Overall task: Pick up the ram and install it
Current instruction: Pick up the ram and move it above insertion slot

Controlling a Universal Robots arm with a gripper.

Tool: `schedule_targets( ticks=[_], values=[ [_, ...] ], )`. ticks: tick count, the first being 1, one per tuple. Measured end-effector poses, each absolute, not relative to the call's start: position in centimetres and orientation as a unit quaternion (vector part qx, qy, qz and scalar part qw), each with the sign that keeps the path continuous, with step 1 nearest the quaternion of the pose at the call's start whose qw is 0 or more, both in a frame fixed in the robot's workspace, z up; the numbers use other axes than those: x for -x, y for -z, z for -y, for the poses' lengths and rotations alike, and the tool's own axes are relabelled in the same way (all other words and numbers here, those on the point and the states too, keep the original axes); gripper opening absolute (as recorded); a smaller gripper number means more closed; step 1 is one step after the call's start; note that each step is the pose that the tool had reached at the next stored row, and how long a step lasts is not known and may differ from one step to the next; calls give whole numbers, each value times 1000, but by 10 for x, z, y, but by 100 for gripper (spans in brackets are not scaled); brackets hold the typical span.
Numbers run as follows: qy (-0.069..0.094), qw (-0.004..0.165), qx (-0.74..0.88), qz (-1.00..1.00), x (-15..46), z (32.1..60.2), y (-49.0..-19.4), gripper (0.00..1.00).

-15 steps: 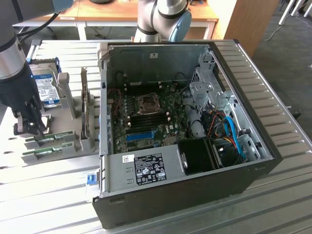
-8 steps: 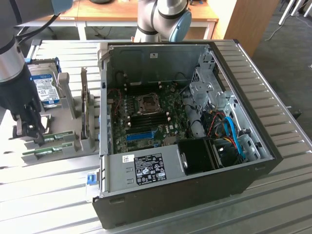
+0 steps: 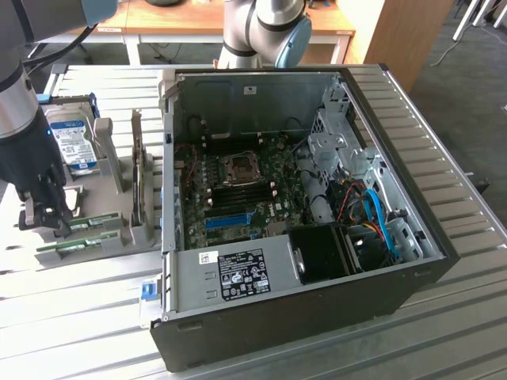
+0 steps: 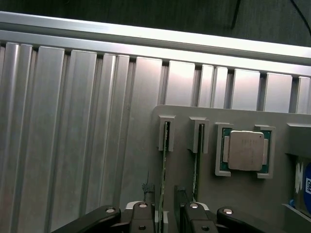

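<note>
The arm [image 3: 16, 103] points down at the exterior view's left, gripper [image 3: 46, 215] spread astride 1 ram [image 4: 164, 165] standing on edge.

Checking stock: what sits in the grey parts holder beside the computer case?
The ram and a second stick on edge in slots, a silver processor in its recess, and a hard drive. The open jaws hide the second stick's near end.

— What carries everything here?
— A ribbed metal worktop [image 3: 444, 332].
— And what lies on it?
— An open computer case [image 3: 317, 313] on its side, with a grey parts holder [image 4: 243, 191] just beside it, on the exterior view's left.
</note>
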State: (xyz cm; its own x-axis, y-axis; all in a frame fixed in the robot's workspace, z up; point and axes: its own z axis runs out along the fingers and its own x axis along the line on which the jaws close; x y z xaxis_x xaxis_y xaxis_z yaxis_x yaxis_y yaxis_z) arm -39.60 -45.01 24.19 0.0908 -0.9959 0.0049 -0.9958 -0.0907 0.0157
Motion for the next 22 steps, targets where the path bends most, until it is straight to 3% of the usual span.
schedule_targets(
  ticks=[22],
  values=[
    [5,9,-738,674,368,450,-239,30]
  ],
)
